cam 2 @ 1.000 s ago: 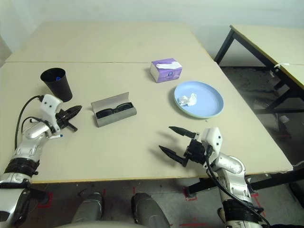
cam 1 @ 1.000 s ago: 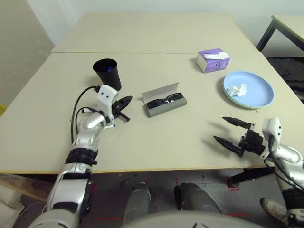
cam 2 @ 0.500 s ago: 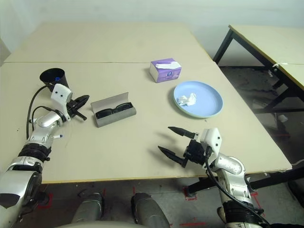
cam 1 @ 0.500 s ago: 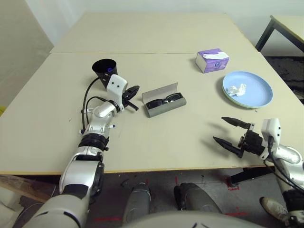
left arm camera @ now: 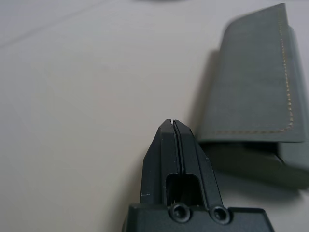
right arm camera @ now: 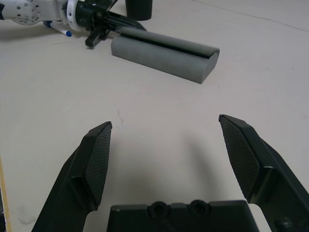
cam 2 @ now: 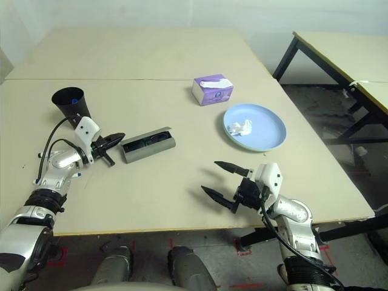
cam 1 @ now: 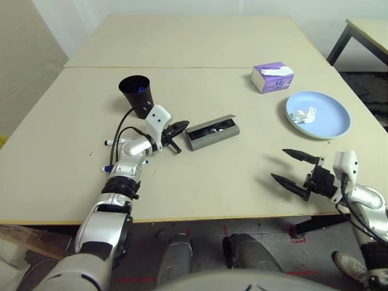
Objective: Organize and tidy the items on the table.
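1. Swinging in from beside the black cup point(cam 1: 136, 90), left gripper point(cam 1: 179, 128) now at the end of the grey glasses case point(cam 1: 212, 131), fingers pressed together, holding nothing.
2. Folding down: case lid, upright a second ago, now tipped low over the black sunglasses point(cam 1: 214, 127), a slit left open. Looks like closing in progress; one more nudge probably needed.
3. Holding station near the front edge: right gripper point(cam 1: 296, 171), fingers spread wide, empty.
4. Waiting still: blue-capped marker point(cam 1: 114, 142) by the left forearm, crumpled tissue point(cam 1: 302, 114) on the blue plate point(cam 1: 333, 119).
5. Spanning it all: pale beige table point(cam 1: 200, 182) with a seam, purple tissue box point(cam 1: 272, 77) behind, dark-legged table point(cam 2: 339, 54) off right.
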Tool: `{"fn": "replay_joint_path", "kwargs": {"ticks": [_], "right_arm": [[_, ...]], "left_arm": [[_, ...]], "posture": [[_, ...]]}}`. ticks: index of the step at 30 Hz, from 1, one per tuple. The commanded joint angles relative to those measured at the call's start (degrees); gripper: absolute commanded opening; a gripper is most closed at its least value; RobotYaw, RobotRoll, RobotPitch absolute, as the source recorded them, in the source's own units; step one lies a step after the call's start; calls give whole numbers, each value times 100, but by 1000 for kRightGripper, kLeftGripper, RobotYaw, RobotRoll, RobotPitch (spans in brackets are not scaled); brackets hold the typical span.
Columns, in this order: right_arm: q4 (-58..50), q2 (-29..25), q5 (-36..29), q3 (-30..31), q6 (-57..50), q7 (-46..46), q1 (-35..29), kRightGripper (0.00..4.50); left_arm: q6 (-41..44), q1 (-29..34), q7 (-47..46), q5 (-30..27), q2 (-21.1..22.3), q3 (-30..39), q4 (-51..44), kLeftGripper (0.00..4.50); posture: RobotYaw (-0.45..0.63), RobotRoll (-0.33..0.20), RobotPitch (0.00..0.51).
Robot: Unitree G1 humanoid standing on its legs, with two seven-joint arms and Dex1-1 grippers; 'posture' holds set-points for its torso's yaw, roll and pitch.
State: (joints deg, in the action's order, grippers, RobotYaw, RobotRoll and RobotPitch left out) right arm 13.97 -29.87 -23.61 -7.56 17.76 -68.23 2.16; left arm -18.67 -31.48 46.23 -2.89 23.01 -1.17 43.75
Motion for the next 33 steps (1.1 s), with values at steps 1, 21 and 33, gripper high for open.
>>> {"fn": "replay_joint_path", "kwargs": {"ticks": [1,21,33], "right_arm": [[86,2,52,93,-8,-11,17,4500],[158,-1,27,184,28,-34,63,4500],[327,-10,4,147,107,-88,177,4500]], "left_arm": [[74,221,229,33,82,-149,-242,34],[535,209,161,-323,469,305,-518,34],[878,720,240,-691,545,434,-1373,34]], "posture": [[-99,0,125],[-96,0,117],[-83,0,112]]}}
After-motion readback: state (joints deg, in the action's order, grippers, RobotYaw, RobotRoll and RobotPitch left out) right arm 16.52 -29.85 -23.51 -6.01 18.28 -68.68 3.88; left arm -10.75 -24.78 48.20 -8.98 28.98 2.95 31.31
